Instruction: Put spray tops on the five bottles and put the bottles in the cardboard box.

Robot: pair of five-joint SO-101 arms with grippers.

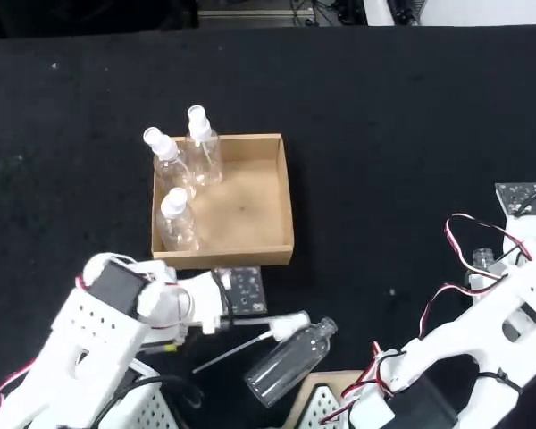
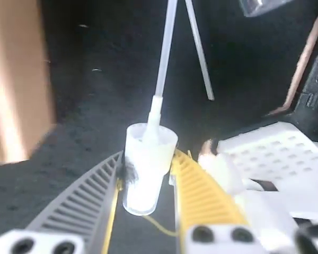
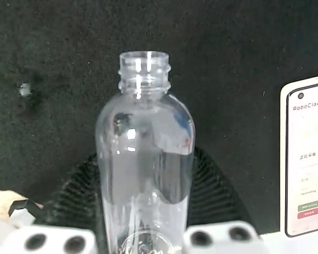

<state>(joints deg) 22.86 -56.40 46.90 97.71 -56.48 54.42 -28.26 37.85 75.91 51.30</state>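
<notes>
In the high view the cardboard box (image 1: 250, 250) holds three bottles with white spray tops (image 1: 177, 219) along its left side. Below the box, my left gripper (image 1: 216, 318) is shut on a white spray top (image 2: 146, 168), whose thin dip tube (image 2: 164, 58) points away toward the right arm. A second spray top (image 1: 290, 324) lies on the table, its tube (image 1: 232, 353) slanting to the left. My right gripper (image 1: 301, 390) is shut on the base of a clear bottle (image 1: 290, 359) (image 3: 146, 159). The bottle's neck (image 3: 144, 66) is open and uncapped, well away from the lying top.
A small black board (image 1: 243, 290) sits just in front of the box, and another (image 1: 518, 198) at the far right. A white perforated part of my mount stands beside the left arm. A phone (image 3: 307, 174) lies near the right gripper. The black table is bare behind the box.
</notes>
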